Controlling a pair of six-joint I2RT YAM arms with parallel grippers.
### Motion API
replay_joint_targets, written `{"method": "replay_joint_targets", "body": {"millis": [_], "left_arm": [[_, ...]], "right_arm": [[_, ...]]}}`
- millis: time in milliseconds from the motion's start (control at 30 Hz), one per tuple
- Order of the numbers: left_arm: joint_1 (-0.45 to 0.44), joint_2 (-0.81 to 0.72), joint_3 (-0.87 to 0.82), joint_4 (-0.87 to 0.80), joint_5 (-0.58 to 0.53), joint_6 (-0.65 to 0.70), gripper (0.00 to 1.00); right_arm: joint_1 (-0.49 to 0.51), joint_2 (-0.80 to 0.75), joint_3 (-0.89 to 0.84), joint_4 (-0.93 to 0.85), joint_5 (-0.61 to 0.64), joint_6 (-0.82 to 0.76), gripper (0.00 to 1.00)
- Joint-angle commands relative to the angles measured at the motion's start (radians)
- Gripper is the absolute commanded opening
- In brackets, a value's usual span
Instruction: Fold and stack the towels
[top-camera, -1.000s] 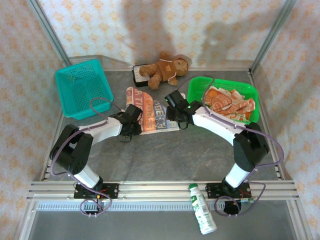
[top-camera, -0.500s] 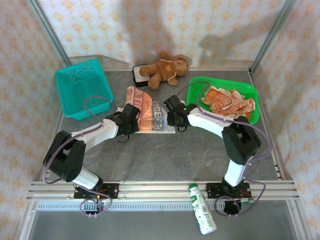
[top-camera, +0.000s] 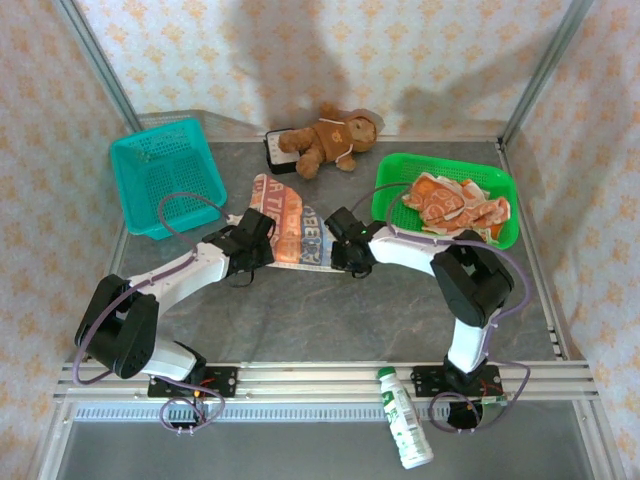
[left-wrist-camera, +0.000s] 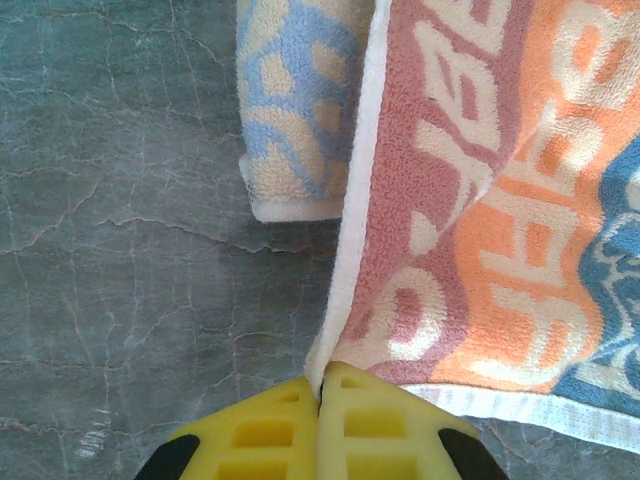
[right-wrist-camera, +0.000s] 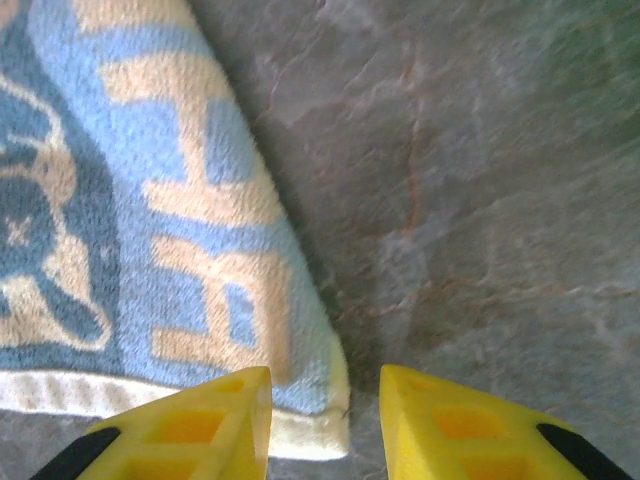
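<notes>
Pinching the striped towel (left-wrist-camera: 480, 200): left end effector (left-wrist-camera: 322, 378); right wrist view reveals right end effector (right-wrist-camera: 325, 390) spread.

Teal basket (top-camera: 165, 185) far left, brown teddy bear (top-camera: 328, 138) at back, green basket (top-camera: 388, 170) right, white bottle (top-camera: 403, 420) on near rail

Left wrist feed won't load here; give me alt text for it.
The left gripper is shut on the white-hemmed edge of the towel, striped pink, orange and blue with block letters. A blue-and-cream fold of it lies beyond, on the grey table.
</notes>
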Motion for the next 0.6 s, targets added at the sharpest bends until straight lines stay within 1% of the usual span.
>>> {"method": "replay_joint_targets", "body": {"millis": [0, 200, 233, 300, 333, 367, 400, 567], "left_arm": [[-0.002, 0.008, -0.017, -0.022, -0.026, -0.013, 0.0], [-0.001, 0.009, -0.019, -0.021, -0.017, -0.015, 0.0], [-0.002, 0.008, -0.02, -0.021, -0.017, -0.016, 0.0], [-0.002, 0.002, -0.017, -0.026, -0.017, -0.018, 0.0], [-0.002, -0.002, -0.018, -0.029, -0.017, -0.019, 0.0], [-0.001, -0.008, -0.016, -0.034, -0.017, -0.019, 0.0], [-0.002, -0.015, -0.015, -0.04, -0.019, -0.023, 0.0], [-0.002, -0.089, 0.033, -0.115, -0.022, -0.04, 0.0]], "right_arm": [[0.01, 0.013, -0.025, 0.015, 0.004, 0.031, 0.33], [0.039, 0.049, -0.028, 0.019, 0.019, 0.032, 0.33], [0.04, 0.053, -0.029, 0.017, 0.033, 0.032, 0.31], [0.038, 0.058, -0.031, 0.022, 0.049, 0.022, 0.12], [0.038, 0.057, -0.028, 0.022, 0.049, 0.018, 0.05], [0.038, 0.051, -0.029, 0.026, 0.044, 0.015, 0.02], [0.038, 0.043, -0.03, 0.029, 0.04, 0.012, 0.0], [0.038, -0.068, -0.005, -0.003, 0.065, -0.03, 0.0]]}}
